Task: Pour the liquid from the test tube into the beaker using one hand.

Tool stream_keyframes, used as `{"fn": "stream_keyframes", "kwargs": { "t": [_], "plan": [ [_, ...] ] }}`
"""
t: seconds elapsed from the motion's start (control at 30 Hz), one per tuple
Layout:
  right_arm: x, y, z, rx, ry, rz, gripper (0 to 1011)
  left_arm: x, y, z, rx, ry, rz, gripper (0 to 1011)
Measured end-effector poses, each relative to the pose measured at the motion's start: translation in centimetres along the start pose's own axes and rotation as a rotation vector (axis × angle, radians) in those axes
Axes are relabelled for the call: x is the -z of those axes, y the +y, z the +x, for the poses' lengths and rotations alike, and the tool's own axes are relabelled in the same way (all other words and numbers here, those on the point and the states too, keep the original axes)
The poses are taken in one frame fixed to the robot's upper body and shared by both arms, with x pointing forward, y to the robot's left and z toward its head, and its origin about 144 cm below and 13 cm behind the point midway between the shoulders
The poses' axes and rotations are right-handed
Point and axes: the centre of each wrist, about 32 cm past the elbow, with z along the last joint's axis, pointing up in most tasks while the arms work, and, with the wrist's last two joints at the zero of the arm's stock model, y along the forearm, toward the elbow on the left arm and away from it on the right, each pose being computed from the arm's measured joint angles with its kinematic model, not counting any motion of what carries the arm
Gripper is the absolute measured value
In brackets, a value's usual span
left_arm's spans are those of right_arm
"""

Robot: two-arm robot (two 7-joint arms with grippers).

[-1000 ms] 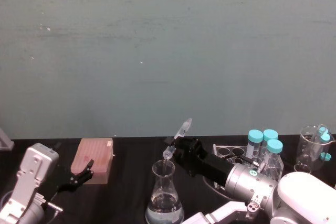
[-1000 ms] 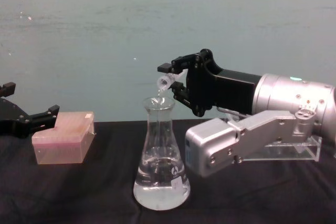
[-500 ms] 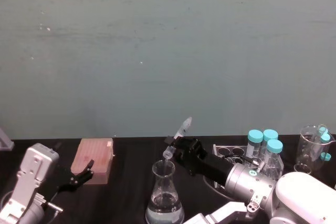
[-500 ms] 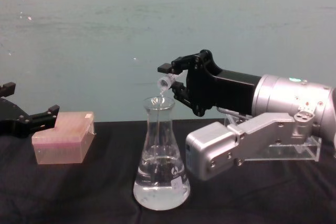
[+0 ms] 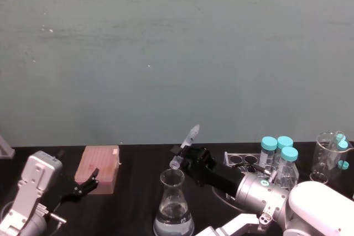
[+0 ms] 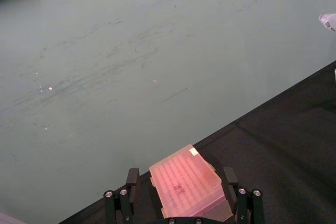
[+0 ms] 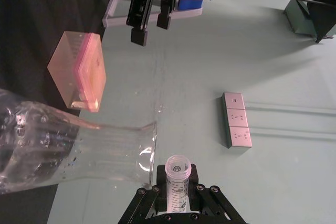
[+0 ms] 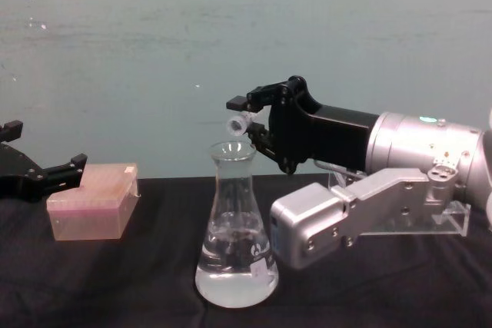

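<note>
— Head view first. How far along?
— Close to finished, judging by the pose. Black two-fingered right gripper point(image 5: 180, 153) on the silver-grey arm, clamped on the small slim clear plastic test tube point(image 5: 191, 135). Tube tipped mouth-down over the tall clear glass conical beaker point(image 5: 173, 203), near middle of the black table point(image 5: 133, 197). Black left gripper point(image 5: 87, 183) parked near left, beside the pink translucent plastic tip box point(image 5: 99, 165).
— Left wrist view?
— Jaws spread, holding nothing. Box lying just beyond them.
— Right wrist view?
— Jaws pinched around the tube's barrel. Barely a droplet visible inside. Mouth just beside the beaker's rim.
— Chest view?
— Mouth just above the rim, slightly left of centre, not touching. No stream visible. Colourless transparent liquid point(image 8: 234, 278) pooled in the beaker's wide base.
— Left to do?
— Probably only last drips, then righting the tube.
</note>
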Motion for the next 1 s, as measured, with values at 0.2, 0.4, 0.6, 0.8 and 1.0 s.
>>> {"fn": "stream_keyframes", "kwargs": {
  "t": [0.2, 0.4, 0.6, 0.8, 1.0],
  "plan": [
    [0.2, -0.2, 0.4, 0.034, 0.094, -0.011, 223, 0.0, 0.0, 0.0, 0.0, 0.0, 0.0, 1000],
    [0.8, -1.1, 1.7, 0.131, 0.391, -0.112, 224, 0.0, 0.0, 0.0, 0.0, 0.0, 0.0, 1000],
    [1.2, -2.0, 3.8, 0.199, 0.715, -0.197, 223, 0.0, 0.0, 0.0, 0.0, 0.0, 0.0, 1000],
    [1.4, -3.2, 5.3, 0.239, 0.974, -0.253, 223, 0.0, 0.0, 0.0, 0.0, 0.0, 0.0, 1000],
    [1.8, -4.6, 5.6, 0.271, 1.22, -0.305, 224, 0.0, 0.0, 0.0, 0.0, 0.0, 0.0, 1000]
  ]
}}
